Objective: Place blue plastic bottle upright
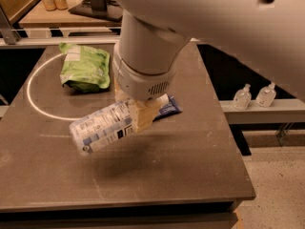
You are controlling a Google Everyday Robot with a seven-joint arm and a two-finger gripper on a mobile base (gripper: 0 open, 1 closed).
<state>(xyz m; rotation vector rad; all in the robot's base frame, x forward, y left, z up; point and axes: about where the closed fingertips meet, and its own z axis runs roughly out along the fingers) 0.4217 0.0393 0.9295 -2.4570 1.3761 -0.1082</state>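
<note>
The blue plastic bottle (pixel 99 128) hangs lying nearly flat above the dark table (pixel 190 175), its base end toward the lower left and tilted slightly down. Its pale blue-white label with a dark patch faces me. My gripper (pixel 139 113) is shut on the bottle's upper part, tan fingers (pixel 142 118) around it, under the big white wrist (pixel 143 66). The cap end sticks out to the right of the fingers. The bottle's shadow lies on the table below it.
A green packet (pixel 85 67) lies at the table's back left, inside a white ring (pixel 29 89) marked on the top. A flat dark blue packet (pixel 168 107) lies behind the gripper. Two small clear pump bottles (pixel 242 97) stand on a ledge to the right.
</note>
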